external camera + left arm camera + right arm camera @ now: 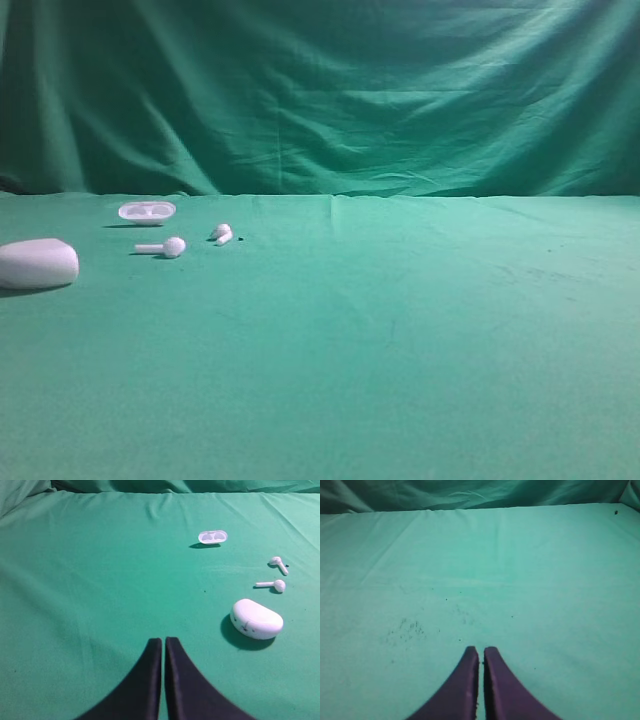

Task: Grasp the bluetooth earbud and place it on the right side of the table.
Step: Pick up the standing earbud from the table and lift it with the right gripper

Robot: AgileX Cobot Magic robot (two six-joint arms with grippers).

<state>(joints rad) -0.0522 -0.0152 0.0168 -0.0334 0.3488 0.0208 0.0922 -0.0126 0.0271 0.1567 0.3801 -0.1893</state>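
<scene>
Though absent overhead, left fingers point(163, 645) nearest white case.

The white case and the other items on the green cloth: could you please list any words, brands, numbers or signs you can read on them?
No readable text in any view.
White case: faint dark marks on its front, too small and blurred to read.
Oval tray, bluetooth earbud, long-stemmed earbud: plain white, no lettering visible.
Table: only specks and smudges.

two earbuds point(222, 233) point(163, 246) — one tray point(146, 210) — one case point(37, 263)
</scene>
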